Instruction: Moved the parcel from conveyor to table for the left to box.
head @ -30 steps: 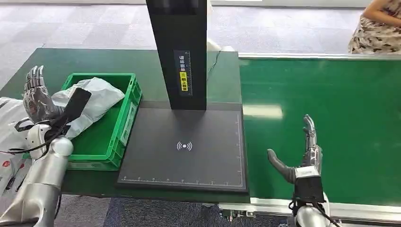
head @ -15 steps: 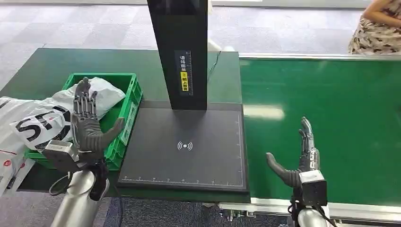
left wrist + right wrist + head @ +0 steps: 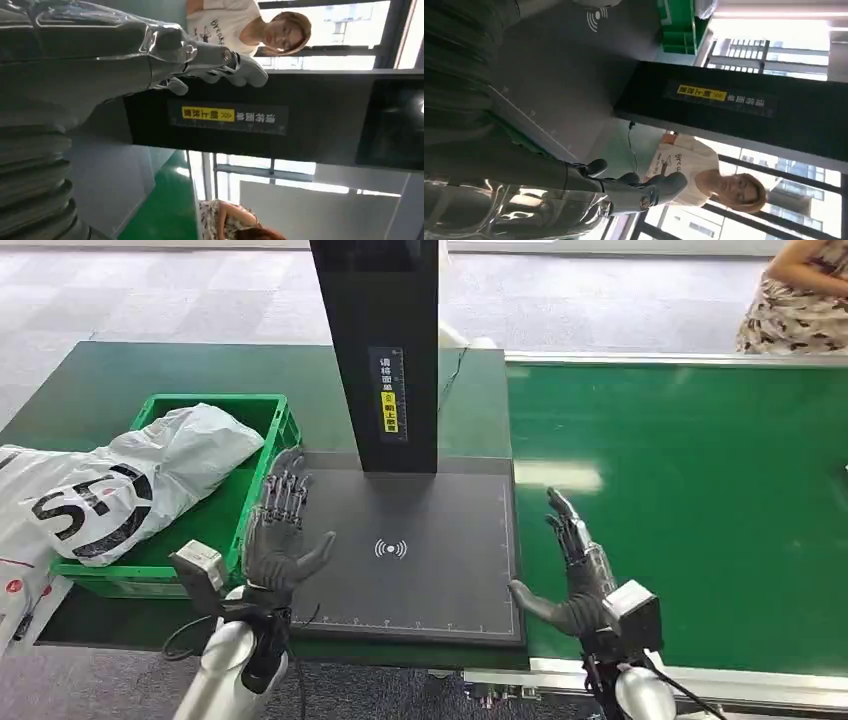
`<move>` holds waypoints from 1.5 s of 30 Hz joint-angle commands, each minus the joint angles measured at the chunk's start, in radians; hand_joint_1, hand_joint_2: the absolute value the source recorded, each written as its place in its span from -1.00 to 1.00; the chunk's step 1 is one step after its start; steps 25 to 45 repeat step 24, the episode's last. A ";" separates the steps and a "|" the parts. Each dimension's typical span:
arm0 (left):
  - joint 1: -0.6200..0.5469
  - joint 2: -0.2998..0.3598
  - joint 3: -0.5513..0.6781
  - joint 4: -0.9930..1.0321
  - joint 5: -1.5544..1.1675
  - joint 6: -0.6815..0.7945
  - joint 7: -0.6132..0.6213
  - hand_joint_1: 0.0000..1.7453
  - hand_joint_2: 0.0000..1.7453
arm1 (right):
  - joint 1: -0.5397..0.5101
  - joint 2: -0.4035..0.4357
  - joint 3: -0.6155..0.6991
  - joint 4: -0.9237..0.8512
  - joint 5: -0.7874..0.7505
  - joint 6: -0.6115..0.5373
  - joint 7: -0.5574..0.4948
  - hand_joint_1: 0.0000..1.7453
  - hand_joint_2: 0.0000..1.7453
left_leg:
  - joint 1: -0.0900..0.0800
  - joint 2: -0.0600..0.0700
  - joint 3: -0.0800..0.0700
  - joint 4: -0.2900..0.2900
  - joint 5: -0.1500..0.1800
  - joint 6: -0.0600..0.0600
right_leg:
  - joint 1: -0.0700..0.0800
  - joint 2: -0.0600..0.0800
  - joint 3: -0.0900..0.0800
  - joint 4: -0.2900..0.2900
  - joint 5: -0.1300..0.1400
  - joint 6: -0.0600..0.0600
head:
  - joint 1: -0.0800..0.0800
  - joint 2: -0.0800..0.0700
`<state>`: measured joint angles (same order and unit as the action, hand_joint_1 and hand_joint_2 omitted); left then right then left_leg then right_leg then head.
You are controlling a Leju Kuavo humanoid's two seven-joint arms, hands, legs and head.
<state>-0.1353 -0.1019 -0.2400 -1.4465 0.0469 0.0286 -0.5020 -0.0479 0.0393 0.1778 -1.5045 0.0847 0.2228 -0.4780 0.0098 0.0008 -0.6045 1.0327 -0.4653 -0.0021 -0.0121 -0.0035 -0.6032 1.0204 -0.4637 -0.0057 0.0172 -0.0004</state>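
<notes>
the white parcel (image 3: 120, 485) already lies in the green crate (image 3: 262, 505) at the left of the worktop (image 3: 100, 380), so that cycle looks done. left robot hand (image 3: 280, 540) and right robot hand (image 3: 580, 580) hover open and empty beside the scan pad (image 3: 420, 580). the conveyor (image 3: 700, 490) is bare, so next comes waiting for another parcel. the wrist views add a person (image 3: 699, 170) standing behind the black column (image 3: 385, 350).

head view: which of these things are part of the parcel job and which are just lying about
Part of the job:
white parcel, lying in and over the green box
conveyor belt
black scanner pad with its black post
left hand, holding nothing
right hand, holding nothing

Just there:
person beyond the belt
printed bags beside the box
</notes>
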 commanded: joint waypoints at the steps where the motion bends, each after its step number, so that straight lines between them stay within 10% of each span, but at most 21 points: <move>1: -0.001 0.019 -0.068 0.111 -0.013 -0.074 -0.003 -1.00 1.00 | -0.054 -0.048 0.053 0.091 -0.001 0.016 -0.035 -1.00 1.00 | 0.000 0.001 0.003 -0.002 0.000 0.000 | 0.000 0.001 0.003 -0.002 0.000 0.000 | 0.000 0.000; 45: 0.017 0.019 -0.058 0.012 -0.111 -0.189 -0.063 -1.00 1.00 | -0.111 -0.015 0.032 0.095 -0.025 0.032 -0.074 -1.00 1.00 | 0.000 0.001 0.003 -0.002 0.000 0.000 | 0.000 0.001 0.002 -0.001 0.000 0.000 | 0.000 0.000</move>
